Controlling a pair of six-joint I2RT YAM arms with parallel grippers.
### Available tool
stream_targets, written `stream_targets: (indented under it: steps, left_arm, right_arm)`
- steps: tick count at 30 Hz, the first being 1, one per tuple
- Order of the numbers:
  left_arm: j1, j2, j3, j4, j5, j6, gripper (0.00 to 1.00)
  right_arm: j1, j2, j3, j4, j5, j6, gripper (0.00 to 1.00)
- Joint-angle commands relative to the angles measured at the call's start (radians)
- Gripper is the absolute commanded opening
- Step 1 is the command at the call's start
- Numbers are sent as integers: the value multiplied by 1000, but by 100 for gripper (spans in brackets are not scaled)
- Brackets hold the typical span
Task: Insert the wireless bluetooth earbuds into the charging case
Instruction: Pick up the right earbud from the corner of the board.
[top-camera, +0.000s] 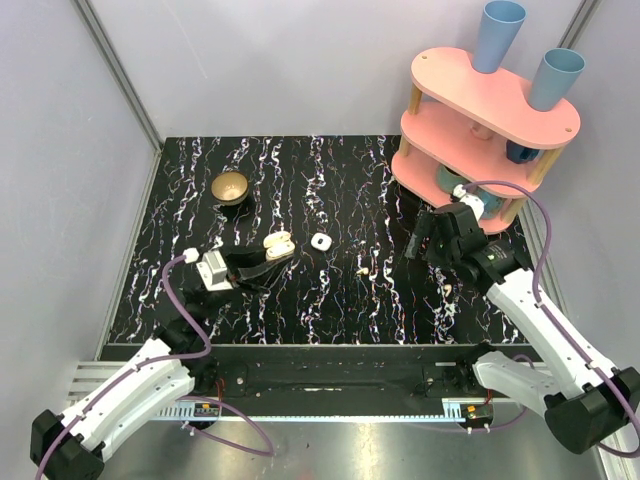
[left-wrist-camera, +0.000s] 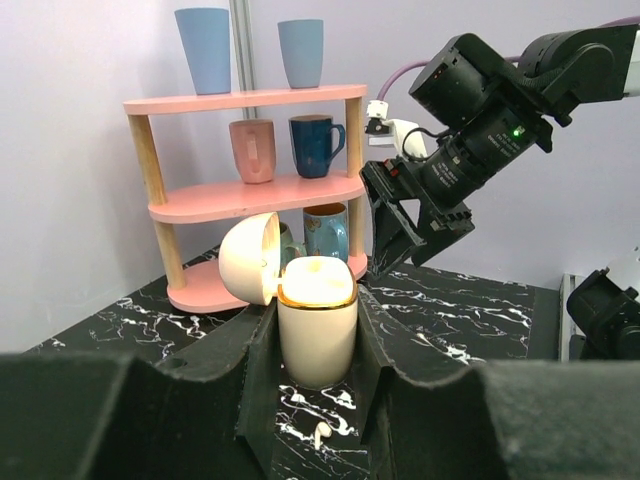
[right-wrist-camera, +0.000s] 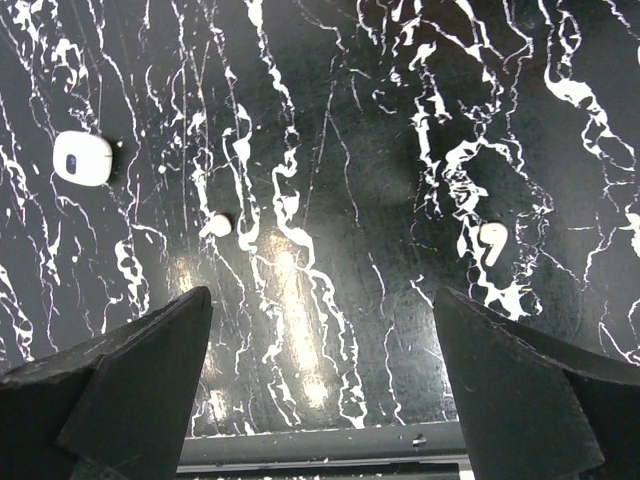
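**Desk:** Where are the earbuds?

**Photo:** A cream earbud (top-camera: 365, 270) lies loose on the black marbled bench (top-camera: 330, 300), just right of centre in the overhead frame. A white earbud (top-camera: 447, 289) lies further right, beside the right arm. The two are well apart.

**Desk:** And the charging case?

**Photo:** The cream charging case (top-camera: 278, 246) stands upright, left of centre in the overhead frame. In the left wrist view its lid is hinged open to the left. The left tool (left-wrist-camera: 318, 345) pinches it, one finger pressed to each side. Whether the case touches the bench, I cannot tell. That view also shows a small bud (left-wrist-camera: 321, 432) on the bench, low in the frame under the case.

**Desk:** The right tool?

**Photo:** The right tool (right-wrist-camera: 322, 295) hangs over the bench with its fingers spread wide. Its own camera looks down on both loose earbuds, the cream one left of centre and the white one to the right.

**Desk:** What surrounds them?

**Photo:** A small white case (top-camera: 320, 241), shut, rests between the held case and the cream earbud. A brown bowl (top-camera: 231, 187) stands at upper left. A pink shelf (top-camera: 480, 110) fills the upper right corner, with blue cups (top-camera: 498, 35) on top and mugs on the tiers below.
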Motion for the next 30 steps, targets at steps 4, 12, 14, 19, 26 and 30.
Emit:
stream_targets:
  steps: [4,12,14,19,26,30]
  left_arm:
    - [-2,41,17,84,-12,3,0]
    - [-4,24,36,21,-24,30,0]
    - [-2,15,39,3,-28,43,0]
    - [-2,3,28,-22,-34,61,0]
    - [-2,4,28,-20,-44,72,0]
    - [-1,1,27,-26,-47,81,0]
  right_arm:
    - [-74,-3,-25,33,-96,-51,97]
    - [-82,74,-51,47,-38,-53,83]
    - [-97,85,-59,44,-9,-39,80]
    - [-207,126,-98,60,-111,-51,72]
    - [-359,138,-201,132,-182,-20,68]
    - [-369,155,-223,165,-153,3,65]
